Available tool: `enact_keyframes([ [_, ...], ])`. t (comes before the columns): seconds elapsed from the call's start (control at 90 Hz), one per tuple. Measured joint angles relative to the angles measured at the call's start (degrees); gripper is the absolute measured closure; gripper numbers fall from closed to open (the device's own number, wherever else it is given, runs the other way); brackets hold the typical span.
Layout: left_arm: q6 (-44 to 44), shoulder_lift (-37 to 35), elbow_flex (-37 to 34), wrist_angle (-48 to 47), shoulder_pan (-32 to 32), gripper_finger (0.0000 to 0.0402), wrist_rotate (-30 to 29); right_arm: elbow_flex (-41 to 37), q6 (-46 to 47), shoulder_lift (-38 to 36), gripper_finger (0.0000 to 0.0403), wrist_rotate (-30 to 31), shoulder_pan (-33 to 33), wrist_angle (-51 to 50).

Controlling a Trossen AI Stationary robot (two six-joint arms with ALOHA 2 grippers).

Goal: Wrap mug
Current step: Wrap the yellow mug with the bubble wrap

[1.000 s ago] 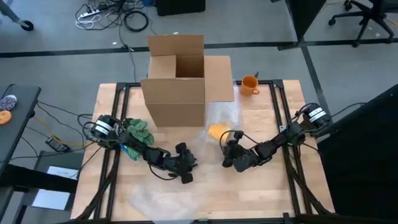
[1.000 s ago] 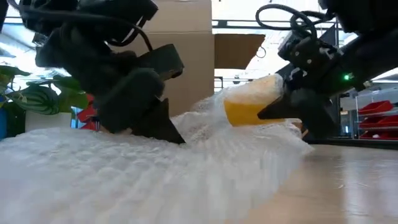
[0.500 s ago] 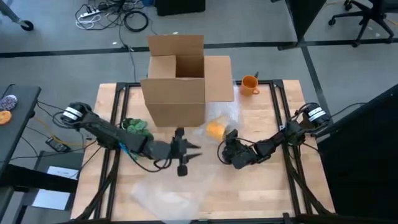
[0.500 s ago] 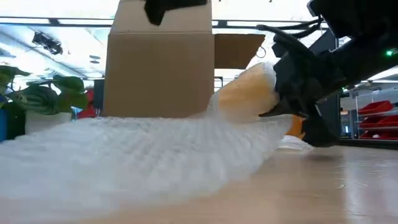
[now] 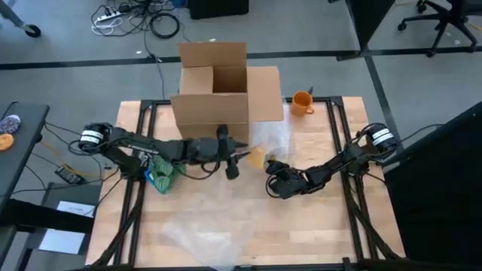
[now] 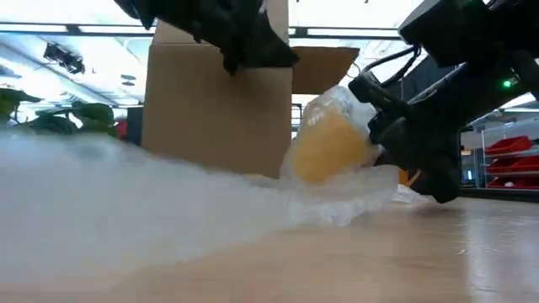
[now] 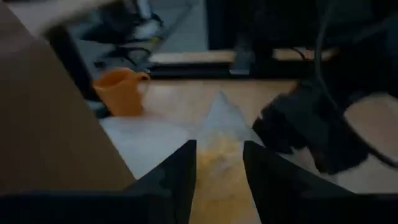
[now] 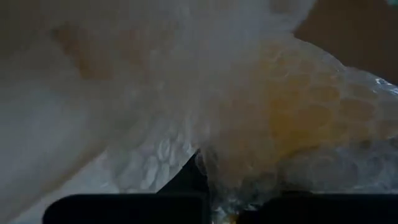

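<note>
A yellow mug [image 5: 258,157] lies under clear bubble wrap [image 5: 199,229], in front of the cardboard box. In the low view the mug [image 6: 330,145] tilts up, with its lower end on the sheet [image 6: 168,219]. My right gripper [image 5: 269,173] is shut on the wrapped mug from the table's right. My left gripper [image 5: 242,155] hangs open above the table just left of the mug. In its wrist view the mug [image 7: 217,155] shows past the gap between the fingers. Whether the left gripper touches the wrap, I cannot tell. My right gripper holds the wrapped mug by the end that faces the table's right [image 6: 369,145], coming in roughly level from that side. The bubble wrap [image 8: 214,186] bunches over the fingers and hides the exact hold. The mug is tilted, its other end low on the sheet.
An open cardboard box [image 5: 218,98] stands at the far middle. A second orange mug [image 5: 301,102] stands to the right of the box, and it also shows in the left wrist view [image 7: 121,90]. A green plant [image 5: 162,172] sits at the left. Bare wood lies at the near right.
My left gripper has risen off the bubble wrap and gone toward the far edge and right, ending beside the mug. My right gripper still holds the mug tilted up, and the wrap now covers the mug.
</note>
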Motion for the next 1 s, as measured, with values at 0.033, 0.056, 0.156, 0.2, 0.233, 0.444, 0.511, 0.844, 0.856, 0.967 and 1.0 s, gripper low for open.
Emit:
enact_keyframes([
  [0.033, -0.93, 0.57, 0.10, -0.04, 0.74, 0.0264, 3.73, 0.00, -2.44, 0.00, 0.0401, -0.47, -0.03, 0.07],
  [0.056, -1.23, 0.97, 0.10, -0.07, 1.04, 0.0259, 5.60, 0.00, -3.83, 0.00, 0.0401, -0.83, -0.10, 0.11],
  [0.156, -0.59, 3.01, 0.01, -0.31, 1.16, 0.0239, 8.46, 0.00, -8.34, 0.02, 0.0400, -1.92, -0.47, 0.01],
  [0.2, 0.65, 3.94, -0.13, -0.78, 0.90, 0.0230, 8.53, 0.00, -9.50, 0.02, 0.0400, -1.98, -0.72, -0.02],
  [0.233, 0.56, 4.53, -0.18, -0.90, 0.76, 0.0224, 8.63, 0.00, -9.98, 0.02, 0.0400, -2.19, -0.82, 0.00],
  [0.444, 1.15, 8.31, -0.08, -1.43, 0.27, 0.0207, 2.92, 0.00, -10.45, 0.02, 0.0386, -5.08, -0.56, 0.00],
  [0.511, 2.31, 9.22, -0.08, -0.61, 0.20, 0.0206, 1.33, 0.02, -10.88, 0.02, 0.0381, -6.32, -0.12, 0.09],
  [0.844, 5.12, 12.76, -0.21, 4.52, -1.66, 0.0207, 0.31, 0.02, -11.05, 0.02, 0.0376, -8.30, 0.87, 0.18],
  [0.856, 5.12, 12.76, -0.21, 4.60, -1.67, 0.0207, 0.31, 0.02, -11.00, 0.02, 0.0375, -8.43, 0.87, 0.18],
  [0.967, 5.71, 12.76, -0.23, 5.03, -1.72, 0.0221, 0.31, 0.02, -9.74, 0.02, 0.0371, -10.29, 0.87, 0.34],
  [1.0, 6.32, 12.76, -0.23, 5.10, -1.75, 0.0230, 0.32, 0.02, -9.61, 0.02, 0.0368, -10.86, 0.90, 0.33],
])
